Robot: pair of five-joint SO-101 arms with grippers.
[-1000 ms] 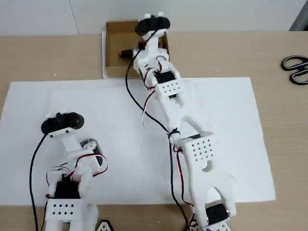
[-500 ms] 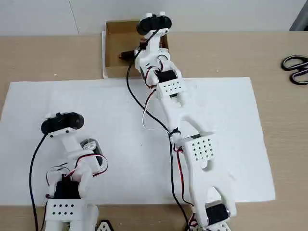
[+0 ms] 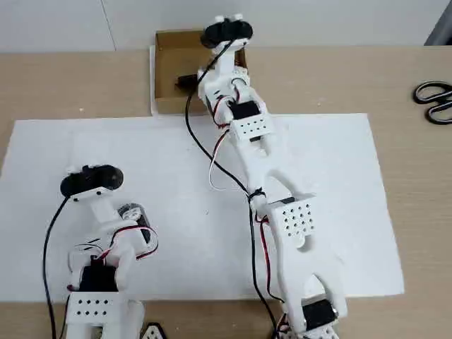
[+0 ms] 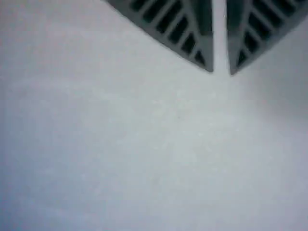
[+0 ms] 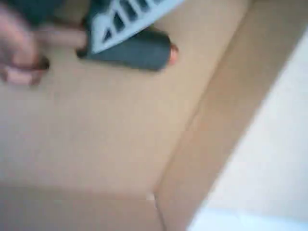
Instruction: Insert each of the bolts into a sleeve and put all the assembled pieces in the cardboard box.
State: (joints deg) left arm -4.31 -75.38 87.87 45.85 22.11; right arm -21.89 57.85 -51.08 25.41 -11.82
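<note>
A dark sleeve (image 5: 139, 52) with a copper bolt tip (image 5: 173, 53) showing at one end lies low inside the cardboard box (image 5: 226, 110). One ribbed finger (image 5: 125, 19) of my right gripper lies across it. From above, my right gripper (image 3: 200, 79) is inside the cardboard box (image 3: 164, 99) at the table's far edge, open over the sleeve (image 3: 185, 80), which pokes out to the left. My left gripper (image 4: 220, 67) is shut and holds nothing, pointing down at the white paper. The left arm (image 3: 99, 233) stands at the near left.
A large white paper sheet (image 3: 318, 155) covers the middle of the wooden table. Scissors (image 3: 434, 102) lie at the far right edge. The right arm stretches diagonally across the paper to the box.
The right arm has edged slightly farther out and to the right. The left arm has not moved.
</note>
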